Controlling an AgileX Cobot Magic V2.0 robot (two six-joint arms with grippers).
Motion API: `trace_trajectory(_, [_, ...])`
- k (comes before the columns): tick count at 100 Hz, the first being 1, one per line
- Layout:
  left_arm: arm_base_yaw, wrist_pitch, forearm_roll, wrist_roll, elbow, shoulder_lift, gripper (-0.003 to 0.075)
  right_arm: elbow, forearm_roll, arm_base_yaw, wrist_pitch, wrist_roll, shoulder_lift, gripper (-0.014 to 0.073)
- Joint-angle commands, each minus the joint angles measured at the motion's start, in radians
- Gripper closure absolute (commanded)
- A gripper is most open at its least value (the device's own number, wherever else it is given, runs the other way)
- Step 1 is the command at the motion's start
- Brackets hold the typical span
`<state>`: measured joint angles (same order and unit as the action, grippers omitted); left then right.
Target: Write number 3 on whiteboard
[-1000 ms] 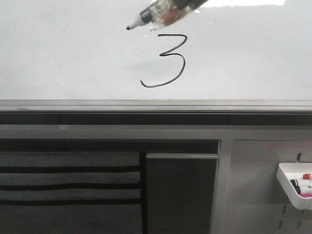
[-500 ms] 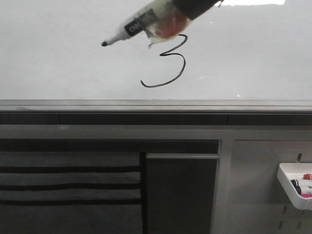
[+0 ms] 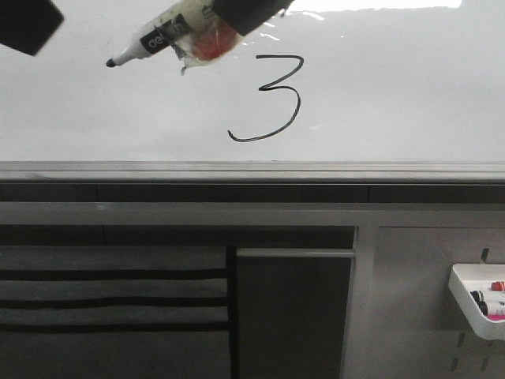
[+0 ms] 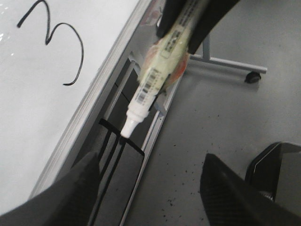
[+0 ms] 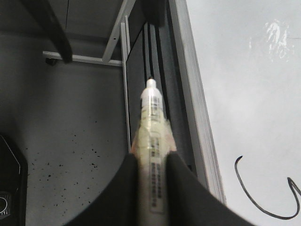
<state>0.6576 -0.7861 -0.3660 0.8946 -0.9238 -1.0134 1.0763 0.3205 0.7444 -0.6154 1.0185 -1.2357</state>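
Observation:
The number 3 (image 3: pixel 278 99) is drawn in thin black line on the whiteboard (image 3: pixel 394 95), above its grey bottom rail (image 3: pixel 252 171). My right gripper (image 3: pixel 246 11) is shut on a pale marker (image 3: pixel 170 38), whose black tip points left, up and to the left of the digit. In the right wrist view the gripper (image 5: pixel 153 157) clamps the marker (image 5: pixel 153 122), and the digit's tail (image 5: pixel 261 197) shows. My left gripper (image 3: pixel 28 24) is at the top left corner. In the left wrist view it (image 4: pixel 151 160) is open and empty, with the marker (image 4: pixel 157 75) and digit (image 4: pixel 61 47) ahead.
A white tray (image 3: pixel 473 312) with several markers hangs on the grey perforated panel at the lower right. A dark panel (image 3: pixel 292 312) and striped grey cloth (image 3: pixel 110 300) lie below the rail. A wheeled stand leg (image 4: pixel 235 65) rests on the speckled floor.
My right gripper has carried the marker to the left, away from the digit. My left gripper has come into view at the top left. The digit is unchanged.

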Motion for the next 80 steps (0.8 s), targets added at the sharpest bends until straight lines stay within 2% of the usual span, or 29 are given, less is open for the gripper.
trace_trajectory(1, [0.051,0.056,0.03,0.058,-0.063,-0.049,0.0289,0.025,0.007,0.003,0.067,0.01,0.022,0.0642])
trace_trajectory(15, [0.101,0.145,0.064,0.08,-0.097,-0.128,0.0289,0.025,0.007,0.003,0.067,0.01,0.02,0.0642])
trace_trajectory(42, [0.104,0.157,0.097,0.08,-0.136,-0.227,0.03,0.025,0.005,0.003,0.063,0.01,0.02,0.0642])
trace_trajectory(80, [0.104,0.157,0.097,0.08,-0.136,-0.229,0.0599,0.025,0.01,0.003,0.059,0.01,0.02,0.0642])
